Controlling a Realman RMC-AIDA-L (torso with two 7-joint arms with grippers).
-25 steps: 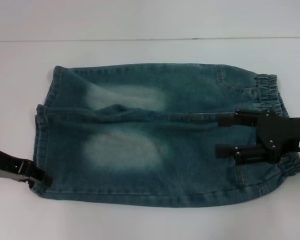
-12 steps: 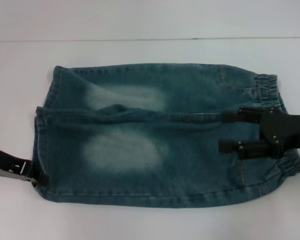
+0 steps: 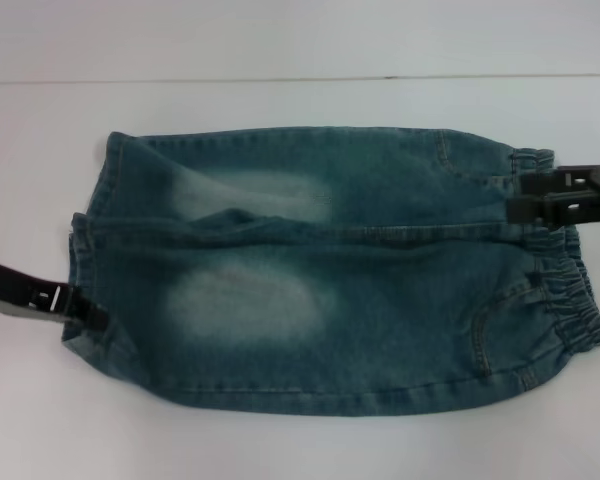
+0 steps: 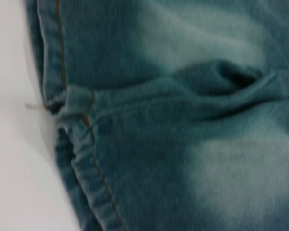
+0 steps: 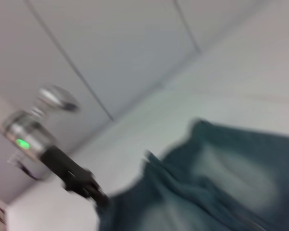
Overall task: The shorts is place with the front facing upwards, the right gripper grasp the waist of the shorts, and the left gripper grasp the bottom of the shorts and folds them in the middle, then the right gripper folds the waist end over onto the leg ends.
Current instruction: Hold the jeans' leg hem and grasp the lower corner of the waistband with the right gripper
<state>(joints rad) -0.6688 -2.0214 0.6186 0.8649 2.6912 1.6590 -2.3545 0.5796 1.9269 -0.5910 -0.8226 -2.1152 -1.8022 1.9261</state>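
Observation:
The denim shorts lie flat on the white table, both legs side by side with a pale faded patch on each. The ruched waist of the shorts is at the right. The bottom of the shorts, the two hemmed leg ends, is at the left. My left gripper is at the near leg's hem and shut on it; that corner is pulled up and inward. The left wrist view shows the stitched hem close up. My right gripper is turned edge-on at the far part of the waist.
The white table surrounds the shorts on every side, and its far edge runs across behind them. In the right wrist view the left gripper meets the shorts' edge, with grey wall panels behind.
My right gripper has drawn back from lying flat over the shorts to the far waist edge and turned on its side. The left gripper rose along the hem, dragging the near corner inward.

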